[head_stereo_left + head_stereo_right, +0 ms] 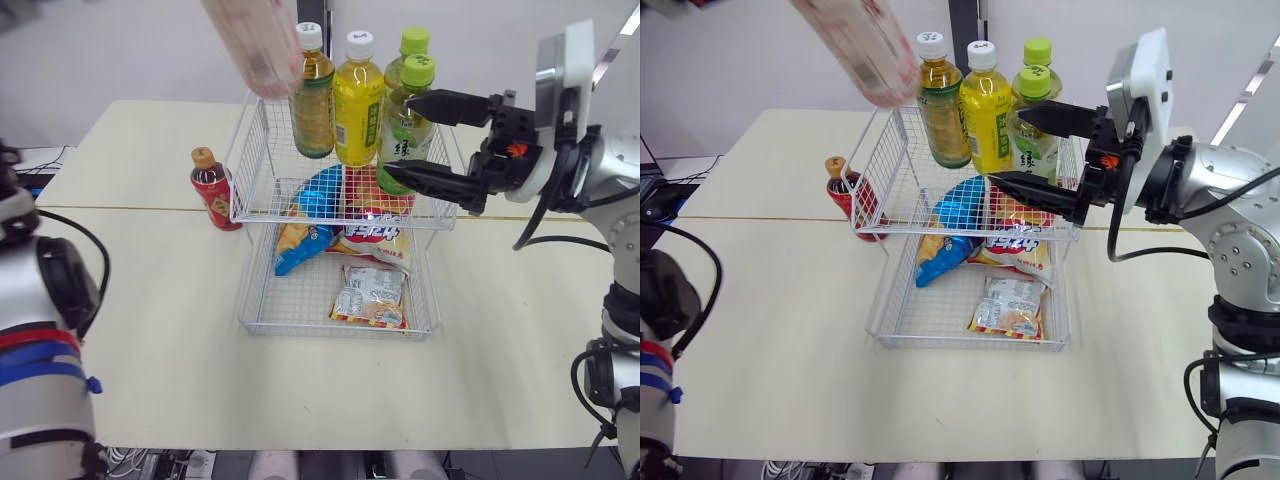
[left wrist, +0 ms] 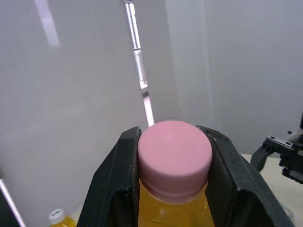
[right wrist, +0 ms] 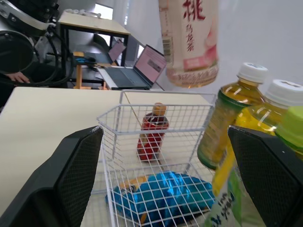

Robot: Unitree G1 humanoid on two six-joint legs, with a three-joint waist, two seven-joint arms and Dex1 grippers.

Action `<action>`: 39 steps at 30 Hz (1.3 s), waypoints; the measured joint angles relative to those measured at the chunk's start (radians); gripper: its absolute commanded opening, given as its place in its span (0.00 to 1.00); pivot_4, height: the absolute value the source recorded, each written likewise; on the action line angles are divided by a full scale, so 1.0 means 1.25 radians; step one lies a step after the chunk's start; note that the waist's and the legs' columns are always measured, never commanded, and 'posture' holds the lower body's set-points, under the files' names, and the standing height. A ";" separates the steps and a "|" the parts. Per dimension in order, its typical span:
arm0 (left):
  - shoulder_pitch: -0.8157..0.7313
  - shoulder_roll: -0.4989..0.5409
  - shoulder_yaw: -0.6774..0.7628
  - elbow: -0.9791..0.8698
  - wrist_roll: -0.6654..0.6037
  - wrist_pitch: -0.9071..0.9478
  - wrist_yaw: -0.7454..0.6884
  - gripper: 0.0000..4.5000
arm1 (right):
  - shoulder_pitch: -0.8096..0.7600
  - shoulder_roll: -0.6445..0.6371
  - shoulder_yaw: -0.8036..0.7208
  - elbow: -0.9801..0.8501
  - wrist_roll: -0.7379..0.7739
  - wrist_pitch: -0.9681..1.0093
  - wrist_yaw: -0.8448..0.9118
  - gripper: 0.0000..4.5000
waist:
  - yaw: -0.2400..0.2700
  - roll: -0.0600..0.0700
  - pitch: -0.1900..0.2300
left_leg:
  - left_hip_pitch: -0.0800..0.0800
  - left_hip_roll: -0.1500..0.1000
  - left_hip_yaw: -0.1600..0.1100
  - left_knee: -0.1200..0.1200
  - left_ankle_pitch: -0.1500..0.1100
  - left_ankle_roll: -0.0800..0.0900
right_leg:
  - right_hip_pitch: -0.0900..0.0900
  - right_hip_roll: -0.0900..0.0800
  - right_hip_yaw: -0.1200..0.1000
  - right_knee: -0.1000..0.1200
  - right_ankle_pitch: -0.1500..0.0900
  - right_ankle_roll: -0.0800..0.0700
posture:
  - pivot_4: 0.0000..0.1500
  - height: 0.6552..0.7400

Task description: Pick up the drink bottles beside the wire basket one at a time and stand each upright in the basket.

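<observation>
A pink-labelled drink bottle (image 1: 255, 45) hangs tilted above the left rear corner of the wire basket (image 1: 250, 170). My left gripper (image 2: 174, 142) is shut on the neck just under its pink cap (image 2: 174, 156). In the basket's upper tier stand an amber bottle (image 1: 312, 95), a yellow bottle (image 1: 357, 100) and two green-capped bottles (image 1: 405, 110). A small red bottle (image 1: 214, 190) with an orange cap stands on the table left of the basket. My right gripper (image 1: 400, 135) is open at the basket's right side, its fingers spread close around the front green bottle.
Snack packets (image 1: 372, 295) and a blue bag (image 1: 305, 215) lie in the basket's lower tier. A seam (image 1: 130, 208) crosses the cream table. A desk with a laptop (image 3: 142, 68) stands beyond the table's left side.
</observation>
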 measured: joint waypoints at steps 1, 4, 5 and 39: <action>0.014 -0.021 -0.010 0.001 0.008 -0.008 -0.008 0.31 | 0.006 -0.005 -0.004 -0.012 0.001 0.008 -0.012 1.00 | -0.001 0.000 0.000 | 0.000 0.000 0.000 0.000 0.000 0.000 | 0.000 0.000 0.000 0.000 0.000 0.000 | 1.00 1.00; 0.055 -0.075 -0.049 0.001 0.042 -0.040 -0.025 0.31 | 0.024 -0.010 -0.025 -0.052 0.021 0.024 -0.043 1.00 | -0.008 0.000 0.000 | 0.000 0.000 0.000 0.000 0.000 0.000 | 0.000 0.000 0.001 0.000 0.000 0.000 | 1.00 1.00; 0.067 -0.091 -0.060 0.001 0.057 -0.057 -0.025 0.31 | 0.028 -0.012 -0.027 -0.061 0.028 0.029 -0.054 1.00 | -0.010 0.000 0.000 | 0.000 0.000 0.000 0.000 0.000 0.000 | 0.000 0.000 0.001 0.000 0.000 0.000 | 1.00 1.00; 0.156 -0.157 0.052 -0.061 0.125 -0.079 0.062 0.98 | 0.009 -0.002 0.011 -0.085 0.092 0.037 -0.113 1.00 | -0.012 0.001 0.000 | 0.001 0.000 0.000 0.000 0.000 0.000 | 0.000 0.000 0.001 0.001 0.000 0.000 | 1.00 1.00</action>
